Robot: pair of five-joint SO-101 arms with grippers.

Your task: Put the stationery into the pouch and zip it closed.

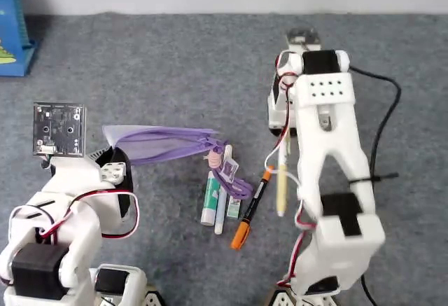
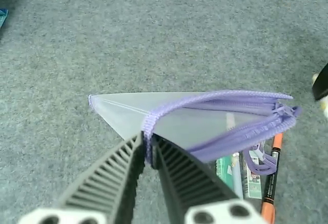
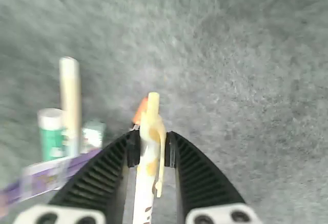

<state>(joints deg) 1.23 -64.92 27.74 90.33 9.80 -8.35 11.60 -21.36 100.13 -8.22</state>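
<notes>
The left end effector (image 2: 147,142) is closed on the purple zipper edge of the pouch (image 1: 157,145). The pouch lies left of centre in the high view, with its mouth gaping toward the loose stationery in the middle of the frame. It looks like thin, translucent film edged with woven zipper tape, so it is probably light and floppy and would sag or fold if pinched on the film. The stiffer zipper band, where it is held now, seems the sensible place to grip. For the closing step, the small zipper pull (image 2: 281,110) at the far end of the zip is probably the place to take hold. The right end effector (image 3: 152,141) is clamped across the barrel of a cream pen (image 3: 149,114), which sits right of centre in the high view, beside the orange marker (image 1: 250,208). The pen appears rigid, light and smooth, so it could swivel or slip between the ribbed jaws if held off balance, and a grip near mid-barrel would suit it. On the grey table (image 1: 175,61), a green-capped tube (image 1: 208,204) and a white pen (image 1: 222,208) lie side by side just below the pouch's mouth, with the marker angled to their right. All three seem hard, slender and prone to rolling, so they are best taken across the barrel.
</notes>
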